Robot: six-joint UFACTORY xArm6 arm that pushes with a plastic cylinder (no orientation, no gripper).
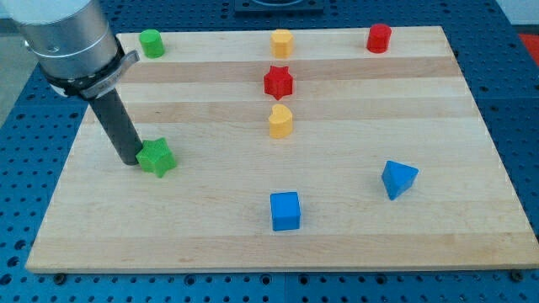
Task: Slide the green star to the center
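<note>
Wooden board [354,244], my tip [130,162] touching green star [157,157] at view's left

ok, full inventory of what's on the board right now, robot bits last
board: 1, light wood, fills most of the view, on a blue perforated table
green star: 1, green, the view's left, mid-height
green block: 1, green, shape unclear, top left corner
yellow blocks: 2, yellow, one at top centre, one near the middle
red star: 1, red, between the two yellow blocks
red block: 1, red, roughly cylindrical, top right
blue cube: 1, blue, bottom centre
blue wedge: 1, blue, right of the cube
my tip: 1, dark rod, against the green star's left side
</note>
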